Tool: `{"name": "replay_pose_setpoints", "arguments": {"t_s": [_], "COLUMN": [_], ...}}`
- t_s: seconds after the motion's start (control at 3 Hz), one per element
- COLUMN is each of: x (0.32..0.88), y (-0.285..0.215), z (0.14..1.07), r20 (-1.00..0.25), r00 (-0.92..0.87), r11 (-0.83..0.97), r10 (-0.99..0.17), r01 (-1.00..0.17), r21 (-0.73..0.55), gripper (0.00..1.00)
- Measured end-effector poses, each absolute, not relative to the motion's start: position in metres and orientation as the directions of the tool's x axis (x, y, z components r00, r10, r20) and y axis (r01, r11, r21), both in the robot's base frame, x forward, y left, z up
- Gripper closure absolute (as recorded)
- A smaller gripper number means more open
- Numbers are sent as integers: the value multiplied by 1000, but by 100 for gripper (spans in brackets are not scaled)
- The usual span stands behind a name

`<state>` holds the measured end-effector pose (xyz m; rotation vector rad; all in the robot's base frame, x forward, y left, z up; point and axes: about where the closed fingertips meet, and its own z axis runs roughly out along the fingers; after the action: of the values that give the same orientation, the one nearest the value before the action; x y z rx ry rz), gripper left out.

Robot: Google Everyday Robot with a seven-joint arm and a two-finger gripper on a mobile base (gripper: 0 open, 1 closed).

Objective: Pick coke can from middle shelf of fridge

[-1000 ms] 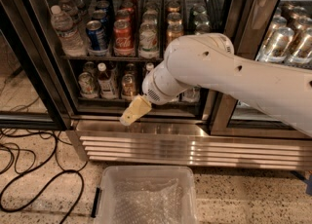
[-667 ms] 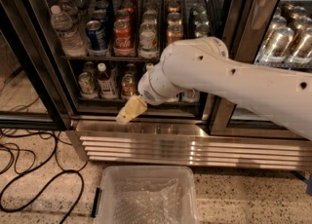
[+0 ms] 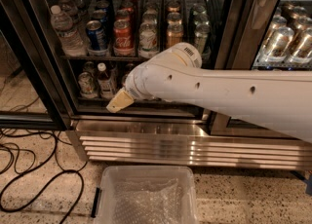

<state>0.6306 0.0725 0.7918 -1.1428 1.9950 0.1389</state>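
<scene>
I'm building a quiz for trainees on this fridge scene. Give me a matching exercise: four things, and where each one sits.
Things: 1 coke can; 2 claw; 3 clear bin; 4 black cables.
Places: A floor, left; B floor, below grille; C middle shelf; D before lower shelf.
Pairs: 1-C, 2-D, 3-B, 4-A.
</scene>
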Motion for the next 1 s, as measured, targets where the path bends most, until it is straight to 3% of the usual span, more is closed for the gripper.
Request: {"name": "replay_pose_setpoints", "arguments": {"t_s": [0.33, 1.0], "x": [659, 661], "y": [69, 71], "z": [791, 792], "r20": [-710, -746], "r00": [-261, -269], "r11": [626, 656], "r10": [-654, -610], "r01": [-713, -699], "r21": [-314, -284], "gripper": [0, 0]}}
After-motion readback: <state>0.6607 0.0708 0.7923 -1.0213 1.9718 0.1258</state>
